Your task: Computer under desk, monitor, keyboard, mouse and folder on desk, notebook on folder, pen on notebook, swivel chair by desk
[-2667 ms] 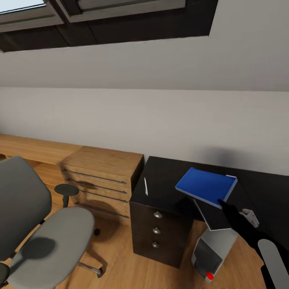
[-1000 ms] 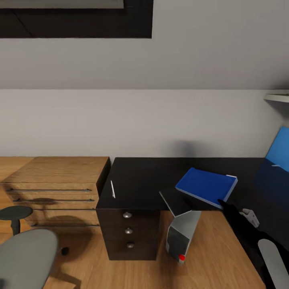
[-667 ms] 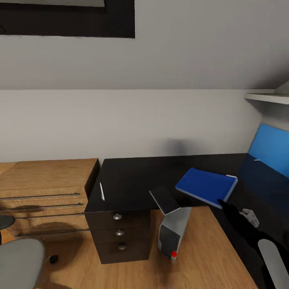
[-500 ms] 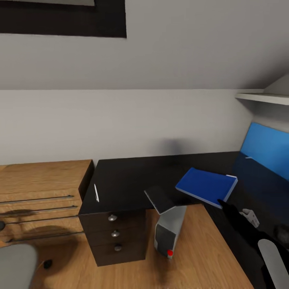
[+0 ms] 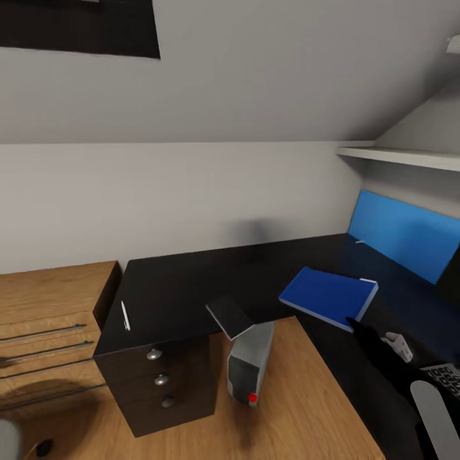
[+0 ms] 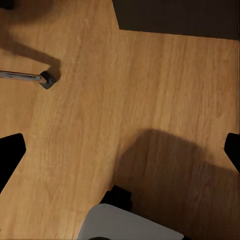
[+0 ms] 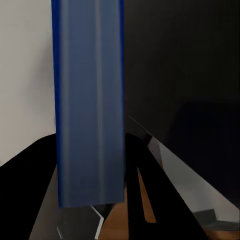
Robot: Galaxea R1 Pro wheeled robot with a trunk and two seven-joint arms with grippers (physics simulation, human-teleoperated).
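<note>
Blue folder (image 5: pixel 329 296) | clamped in right hand (image 5: pixel 353 322) (near edge) | above desk (image 5: pixel 185 287)

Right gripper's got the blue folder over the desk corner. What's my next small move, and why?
Probably keep carrying right and a little forward before lowering. The right gripper holds the folder above the desk, while the keyboard only peeks in at the head view's right edge; no mouse is in view yet. The folder belongs beside the mouse, so find it first.
</note>
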